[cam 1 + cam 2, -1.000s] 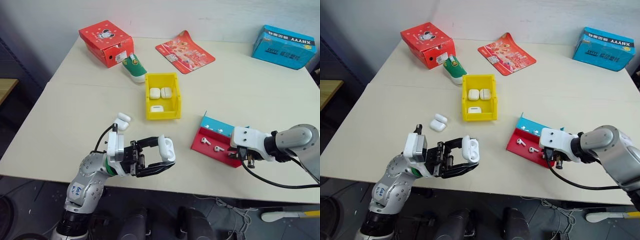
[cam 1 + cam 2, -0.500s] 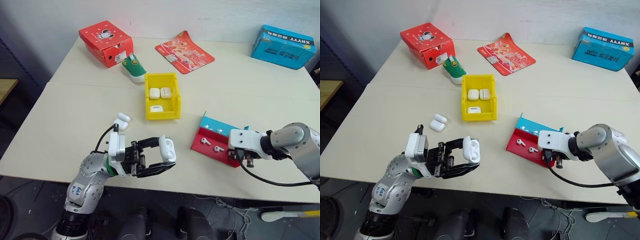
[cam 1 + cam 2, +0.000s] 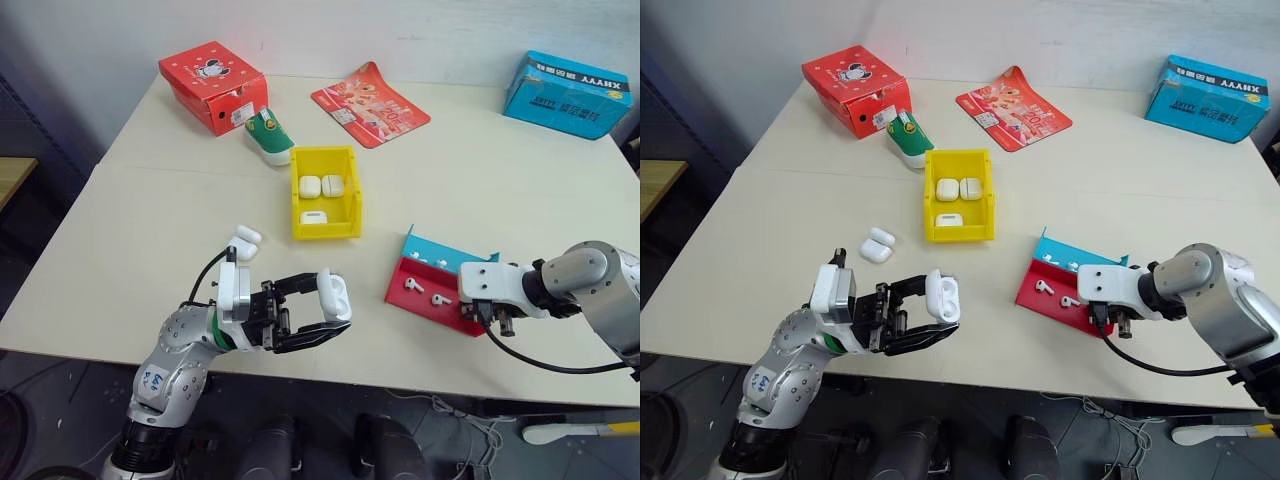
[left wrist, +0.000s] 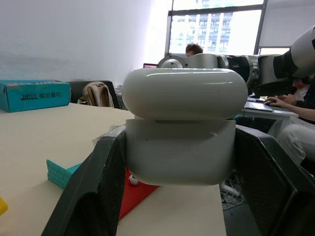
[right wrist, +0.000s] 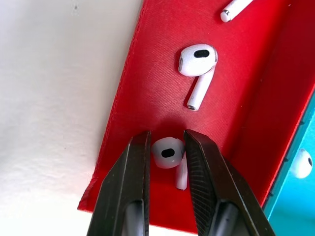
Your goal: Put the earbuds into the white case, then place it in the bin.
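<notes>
My left gripper [image 3: 334, 312] hovers over the table's front edge, shut on the white case [image 3: 335, 293], whose lid stands open. My right gripper [image 5: 166, 138] points down into the red-and-blue tray [image 3: 420, 298], with its fingers closed on one of the earbuds [image 5: 167, 153]. Another earbud [image 5: 197, 61] lies loose on the red floor just beyond. Four earbuds [image 3: 407, 285] show in the tray from the head views. The yellow bin [image 3: 297, 195] sits mid-table with three white cases inside.
A spare white case [image 3: 878, 245] lies on the table left of the bin. Behind it are a green-and-white shoe toy [image 3: 269, 137], a red carton [image 3: 212, 85], a red leaflet [image 3: 369, 103] and, far right, a blue box [image 3: 567, 93]. People sit beyond the table [image 4: 194, 49].
My right wrist has turned a little over the tray. The left arm and the case it holds have stayed put.
</notes>
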### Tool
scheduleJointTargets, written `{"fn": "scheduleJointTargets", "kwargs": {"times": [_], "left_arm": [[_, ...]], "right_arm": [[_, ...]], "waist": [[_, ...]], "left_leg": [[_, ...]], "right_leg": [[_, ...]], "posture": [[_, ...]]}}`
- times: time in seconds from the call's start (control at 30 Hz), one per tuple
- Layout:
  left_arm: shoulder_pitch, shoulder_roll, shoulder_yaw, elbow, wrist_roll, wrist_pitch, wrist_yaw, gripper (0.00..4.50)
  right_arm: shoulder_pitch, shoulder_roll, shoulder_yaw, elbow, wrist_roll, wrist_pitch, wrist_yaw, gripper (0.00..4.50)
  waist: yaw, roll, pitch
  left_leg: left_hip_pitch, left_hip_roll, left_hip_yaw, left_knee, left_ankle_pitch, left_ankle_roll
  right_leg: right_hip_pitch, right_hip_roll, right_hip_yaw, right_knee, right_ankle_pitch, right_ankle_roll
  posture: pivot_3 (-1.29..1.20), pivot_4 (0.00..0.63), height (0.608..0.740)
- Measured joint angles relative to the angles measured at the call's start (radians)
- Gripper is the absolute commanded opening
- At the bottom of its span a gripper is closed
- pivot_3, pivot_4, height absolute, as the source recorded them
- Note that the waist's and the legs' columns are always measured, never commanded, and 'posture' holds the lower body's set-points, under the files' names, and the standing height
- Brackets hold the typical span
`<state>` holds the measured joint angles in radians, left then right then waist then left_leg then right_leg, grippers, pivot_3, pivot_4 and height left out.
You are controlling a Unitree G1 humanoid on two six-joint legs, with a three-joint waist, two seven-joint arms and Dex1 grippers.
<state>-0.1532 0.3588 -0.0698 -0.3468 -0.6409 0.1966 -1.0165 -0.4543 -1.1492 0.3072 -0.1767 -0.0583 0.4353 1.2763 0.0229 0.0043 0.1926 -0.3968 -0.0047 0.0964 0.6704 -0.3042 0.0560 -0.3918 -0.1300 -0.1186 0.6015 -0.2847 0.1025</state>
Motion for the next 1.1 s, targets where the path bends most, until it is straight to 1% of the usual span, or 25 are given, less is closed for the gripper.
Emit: {"fn": "scheduleJointTargets", "kwargs": {"times": [0.33, 0.8, 0.9, 0.93, 1.0, 1.1], "left_arm": [[0.000, 0.000, 0.000, -0.001, 0.000, 0.000, 0.011, 2.82], [0.002, 0.000, 0.000, -0.004, 0.000, 0.001, 0.019, 2.82], [0.002, 0.000, -0.001, -0.004, 0.000, 0.001, 0.019, 2.82], [0.002, 0.000, -0.001, -0.004, 0.000, 0.001, 0.019, 2.82], [0.003, 0.000, 0.000, -0.004, 0.000, 0.000, 0.019, 2.82], [0.010, 0.000, 0.000, -0.004, 0.000, 0.000, 0.019, 2.82]], "right_arm": [[-0.023, -0.001, 0.010, 0.039, -0.100, -0.126, 0.069, 1.05], [-0.058, 0.008, 0.017, 0.108, -0.134, -0.238, 0.147, 1.05], [-0.065, 0.021, 0.017, 0.117, -0.135, -0.278, 0.139, 1.63], [-0.067, 0.022, 0.017, 0.126, -0.135, -0.301, 0.137, 1.93], [-0.071, 0.022, 0.017, 0.140, -0.137, -0.344, 0.137, 1.93], [-0.071, 0.022, 0.017, 0.144, -0.126, -0.353, 0.147, 1.93]], "waist": [[0.000, 0.000, 0.000], [-0.002, 0.000, 0.000], [-0.003, 0.000, 0.000], [-0.003, 0.000, 0.000], [-0.003, 0.000, 0.000], [-0.003, 0.000, 0.000]], "left_leg": [[0.000, 0.000, 0.000, 0.002, 0.000, 0.000], [0.000, 0.000, 0.000, 0.002, 0.000, 0.000], [0.000, 0.000, 0.000, 0.003, 0.000, 0.000], [0.000, 0.000, 0.000, 0.003, 0.000, 0.000], [0.000, 0.000, 0.000, 0.003, 0.000, 0.000], [0.000, 0.000, 0.000, 0.004, 0.000, 0.000]], "right_leg": [[0.000, 0.000, 0.000, 0.001, 0.000, 0.000], [0.000, 0.000, 0.000, 0.002, 0.000, 0.000], [0.000, 0.000, 0.000, 0.002, 0.000, 0.000], [0.000, 0.000, 0.000, 0.002, 0.000, 0.000], [0.000, 0.000, 0.000, 0.002, 0.000, 0.000], [0.000, 0.000, 0.000, 0.003, 0.000, 0.000]], "posture": [[0.00, 0.150, 0.740], [0.00, 0.150, 0.740], [0.00, 0.150, 0.740], [0.00, 0.150, 0.740], [0.00, 0.150, 0.740], [0.00, 0.150, 0.740]]}}
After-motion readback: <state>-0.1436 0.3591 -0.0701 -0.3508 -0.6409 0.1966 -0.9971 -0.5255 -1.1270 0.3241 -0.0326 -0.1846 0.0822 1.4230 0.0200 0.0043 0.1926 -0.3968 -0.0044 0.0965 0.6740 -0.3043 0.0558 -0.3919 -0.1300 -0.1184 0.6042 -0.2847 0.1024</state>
